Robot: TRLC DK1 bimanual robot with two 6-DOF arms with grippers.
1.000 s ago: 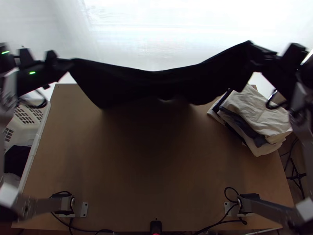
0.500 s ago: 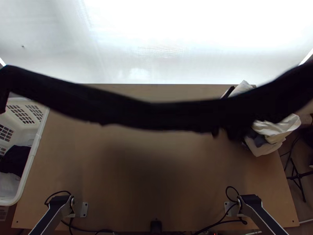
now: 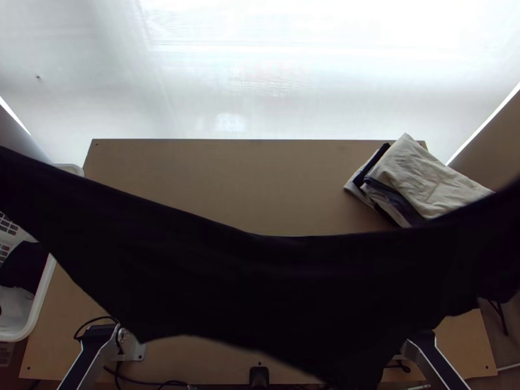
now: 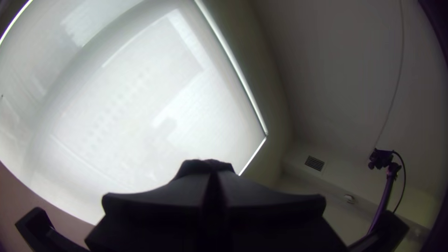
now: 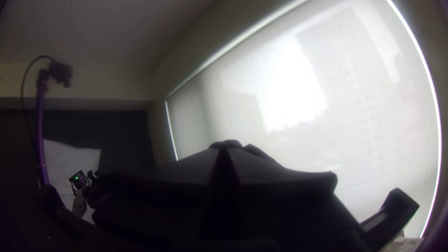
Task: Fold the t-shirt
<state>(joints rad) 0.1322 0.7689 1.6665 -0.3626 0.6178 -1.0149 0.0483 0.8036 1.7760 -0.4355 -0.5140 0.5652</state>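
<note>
- Black cloth t-shirt (image 3: 260,286): up in the air btwn both arms, top view, spanning approx. 9 to 3 o'clock & dipping to 6; upper edge sags mid-span, so prob. held by its ends only.
- L gripper (image 4: 208,171): jaws closed, dark cloth bunched at the tips, left wrist view; prob. one end of the shirt.
- R gripper (image 5: 226,151): same deal, jaws clamped w/ dark cloth at the tips, right wrist view; prob. the opp. end.
- Why two high, wide-apart grips: prob. to pull creases out & let the free part hang b4 laying flat.
- Cream cloth atop folded stack (image 3: 422,175): approx. 3 o'clock on light wooden table (image 3: 227,188), off to the side, prob. finished pcs. kept out of the fold area.
- White plastic laundry basket (image 3: 47,283): btwn 8 & 9 o'clock, dark cloth (image 3: 25,266) inside, prob. to-do items.
- Next, prob.: lower shirt onto table evenly; risk = hem landing doubled or snagging the stack.
</note>
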